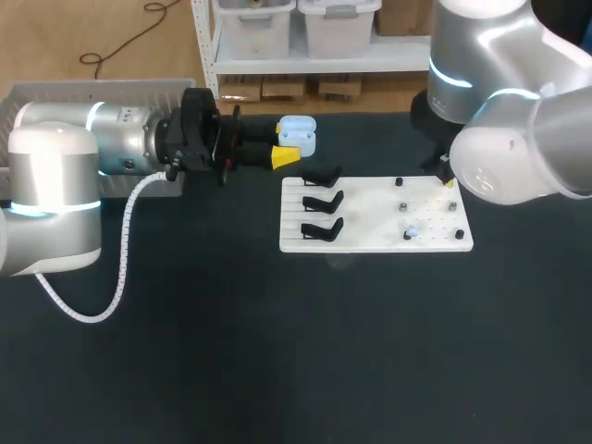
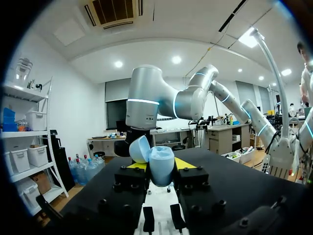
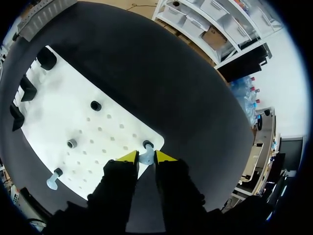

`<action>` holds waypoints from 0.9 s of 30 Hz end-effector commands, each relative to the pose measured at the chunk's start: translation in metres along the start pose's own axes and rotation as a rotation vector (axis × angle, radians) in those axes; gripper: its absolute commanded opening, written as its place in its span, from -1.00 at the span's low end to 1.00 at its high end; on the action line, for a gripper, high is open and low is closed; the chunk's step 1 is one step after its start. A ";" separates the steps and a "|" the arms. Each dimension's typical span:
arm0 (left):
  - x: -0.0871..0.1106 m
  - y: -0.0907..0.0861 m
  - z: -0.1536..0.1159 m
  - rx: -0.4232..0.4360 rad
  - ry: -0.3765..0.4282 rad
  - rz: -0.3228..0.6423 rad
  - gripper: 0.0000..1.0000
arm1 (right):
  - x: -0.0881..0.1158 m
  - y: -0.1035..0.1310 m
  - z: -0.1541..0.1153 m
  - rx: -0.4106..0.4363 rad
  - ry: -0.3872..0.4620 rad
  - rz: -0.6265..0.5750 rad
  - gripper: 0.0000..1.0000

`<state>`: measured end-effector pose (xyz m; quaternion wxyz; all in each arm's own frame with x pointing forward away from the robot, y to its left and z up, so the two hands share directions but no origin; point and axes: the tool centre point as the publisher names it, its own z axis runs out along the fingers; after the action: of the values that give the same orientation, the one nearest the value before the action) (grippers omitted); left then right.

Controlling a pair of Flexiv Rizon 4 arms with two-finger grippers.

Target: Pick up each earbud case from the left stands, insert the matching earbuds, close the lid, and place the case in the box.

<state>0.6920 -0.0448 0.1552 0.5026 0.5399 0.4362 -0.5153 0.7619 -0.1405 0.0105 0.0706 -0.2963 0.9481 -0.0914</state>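
The left tool (image 1: 287, 145) is gripping the light blue earbud case (image 1: 298, 135) between its two yellow tips. The lid (image 2: 140, 149) is standing open, and the case is hanging above the dark tabletop (image 1: 277, 351) just beyond the far left corner of the white board (image 1: 370, 242). The case is hanging clear of the three black stands (image 1: 323, 200), which are sitting in a row along the board's left edge. The right tool (image 3: 145, 157) is sitting low over the board's far right corner. Its fingers are drawn narrow and pressing from both sides on a pale blue earbud (image 3: 145, 158), just beside a dark peg (image 3: 147, 144) close to the board's edge. A second earbud (image 3: 53, 181) is resting near the board's near edge, well apart from either tool. The board's middle is lying uncovered between the two arms, and a broad stretch of tabletop is running along the board's near edge.
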 end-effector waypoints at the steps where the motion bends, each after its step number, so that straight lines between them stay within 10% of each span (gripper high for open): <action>1: 0.001 0.001 0.000 0.001 -0.001 0.001 -1.00 | 0.005 0.003 -0.011 0.021 -0.007 0.004 -1.00; 12: 0.001 0.001 0.000 0.001 -0.001 0.001 -1.00 | 0.018 0.027 -0.082 0.071 0.006 0.061 -1.00; 27: 0.001 0.001 0.000 0.001 -0.001 0.001 -1.00 | 0.005 0.117 -0.209 -0.050 0.205 0.288 -1.00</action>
<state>0.6920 -0.0448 0.1551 0.5025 0.5400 0.4362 -0.5154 0.6552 -0.0427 0.1572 0.0095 -0.1510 0.9860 -0.0696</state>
